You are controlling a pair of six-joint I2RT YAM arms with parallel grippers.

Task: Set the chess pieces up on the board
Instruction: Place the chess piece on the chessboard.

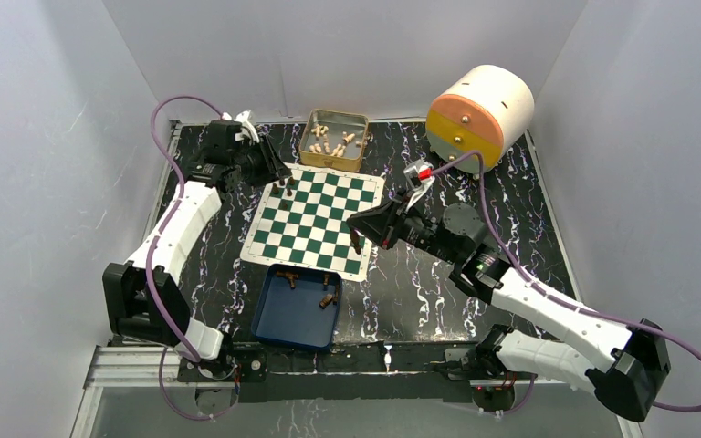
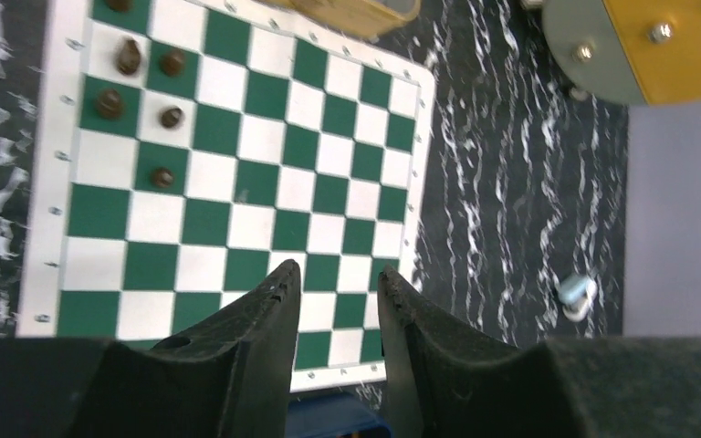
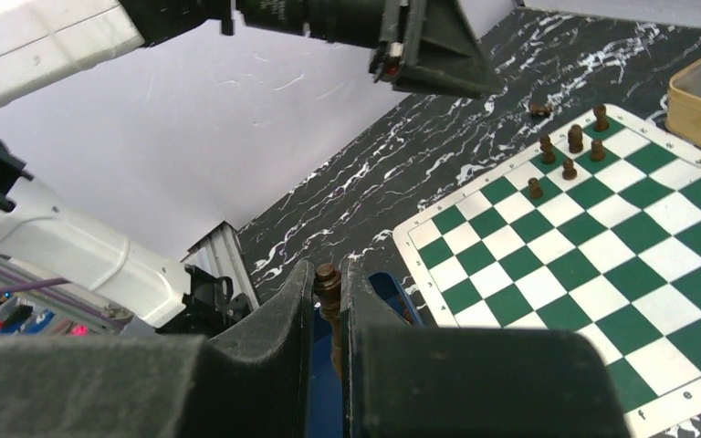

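**right arm has a piece in hand – place it square and upright**

your right gripper (image 3: pixel 327 270) is clamped on one dark piece (image 3: pixel 329 290), which stands upright between the fingers with its round head just above the tips. it hangs over the near right edge of the board (image 1: pixel 315 219), close to the blue tray (image 1: pixel 278 336). the other chess pieces (image 3: pixel 569 146) already placed stand in a small cluster at the board's far left corner. a few more lie in the tray.

to do this step well, carry the piece level over the standing ones rather than through them. then lower it straight down onto the middle of its square. let go only once the base sits flat, and lift straight up – a sideways exit would likely tip something this small.

your left gripper (image 2: pixel 338 297) hovers over that far left corner with its jaws parted and nothing between them. keep it out of the right arm's way.

the overhead view gives you both arms, the tray and the gold tin (image 1: pixel 333 165) of cream pieces. but there the held piece is only a dark sliver. the right wrist view confirms the grip and shows a stray piece (image 3: pixel 538 109) lying on the table (image 3: pixel 438 146) beyond the board's corner. the left wrist view shows which squares are filled.
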